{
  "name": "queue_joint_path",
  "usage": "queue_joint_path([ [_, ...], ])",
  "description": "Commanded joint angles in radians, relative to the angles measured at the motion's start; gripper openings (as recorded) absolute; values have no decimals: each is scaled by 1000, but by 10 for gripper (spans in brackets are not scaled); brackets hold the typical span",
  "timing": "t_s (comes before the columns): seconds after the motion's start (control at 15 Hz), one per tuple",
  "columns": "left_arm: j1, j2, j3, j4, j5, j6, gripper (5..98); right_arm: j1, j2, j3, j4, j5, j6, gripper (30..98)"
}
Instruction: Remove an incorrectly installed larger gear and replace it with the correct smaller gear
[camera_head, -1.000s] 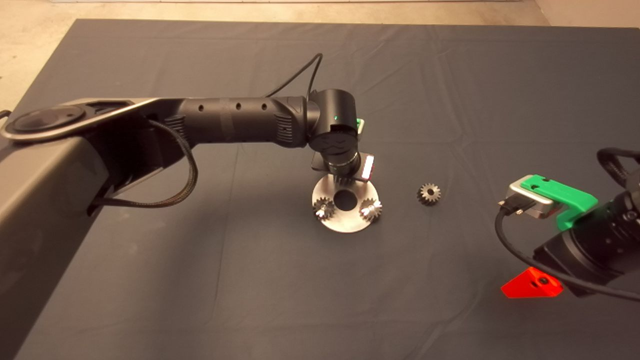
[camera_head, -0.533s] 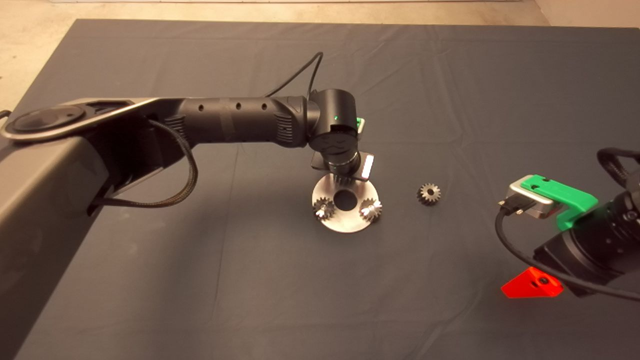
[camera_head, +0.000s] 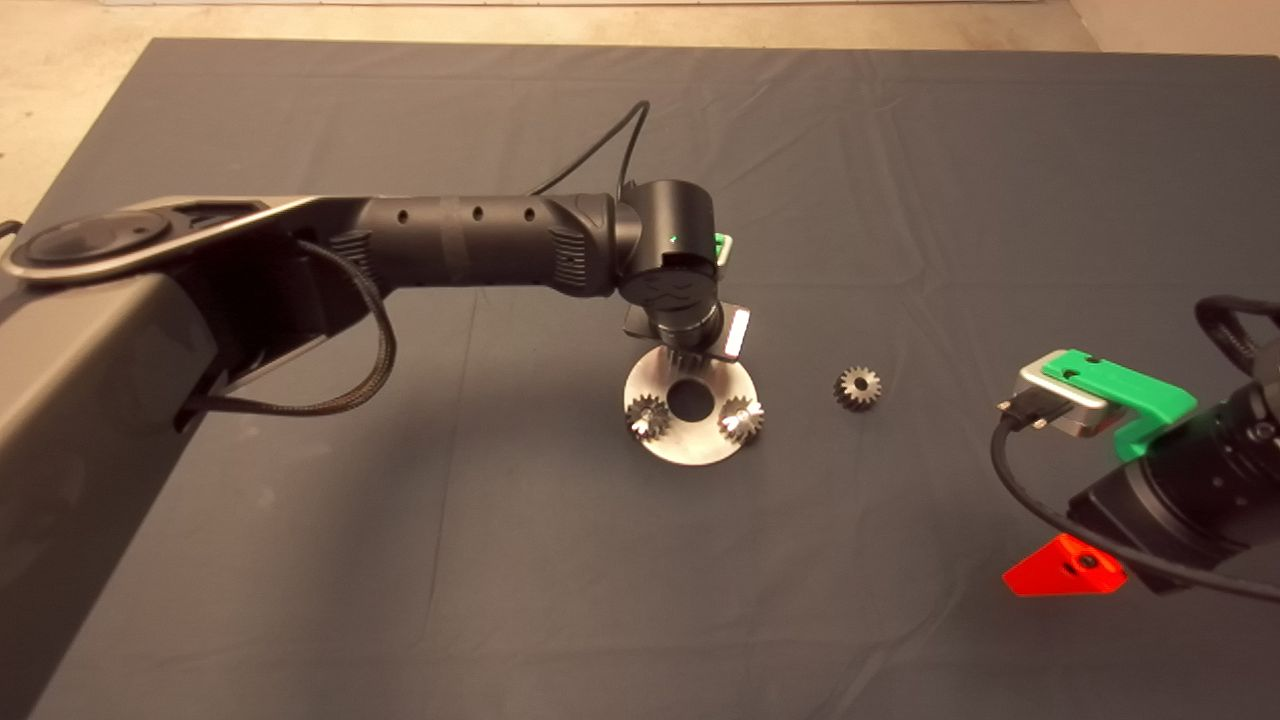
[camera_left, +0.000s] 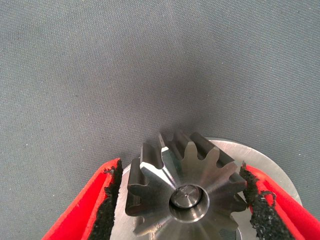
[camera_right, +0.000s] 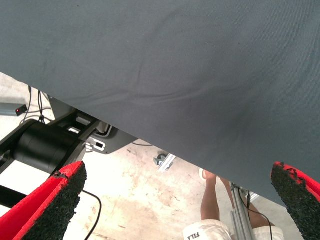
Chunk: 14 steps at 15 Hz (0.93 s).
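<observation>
The larger gear (camera_left: 185, 185) sits on a pin on the round steel plate (camera_head: 690, 447), at the plate's far side. In the head view my left wrist covers almost all of it. My left gripper (camera_left: 181, 167) points straight down over it, one black pad beside the teeth on each side, not yet shut on it. On the mat to the right of the plate lies the smaller gear (camera_head: 858, 387), dull and dark, untouched. At the lower right edge my right gripper (camera_right: 175, 175) waits open, with nothing between its fingers.
Two small shiny gears (camera_head: 648, 416) (camera_head: 741, 418) stand on the plate's near side, either side of its centre hole. The right wrist view shows the mat's edge, floor, a black machine base and a person's leg (camera_right: 210, 200).
The left wrist and its cable have shifted very slightly. The gears, the plate and the right arm have stayed where they were.
</observation>
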Motion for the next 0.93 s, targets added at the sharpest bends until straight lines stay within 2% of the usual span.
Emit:
queue_joint_path([
  [0.0, -9, 4, 20, 16, 7, 7, 594, 19, -2, 2, 33, 0, 4, 977],
  [0.07, -9, 4, 27, 16, 7, 7, 559, 20, -2, 3, 33, 0, 4, 977],
  [0.27, -9, 4, 29, 16, 7, 7, 551, 19, -2, 3, 33, 0, 4, 977],
  [0.33, -9, 4, 32, 16, 7, 7, 513, 20, -2, 3, 33, 0, 4, 977],
  [0.87, -9, 4, 28, 18, 9, 6, 484, 20, -2, 3, 33, 0, 4, 977],
])
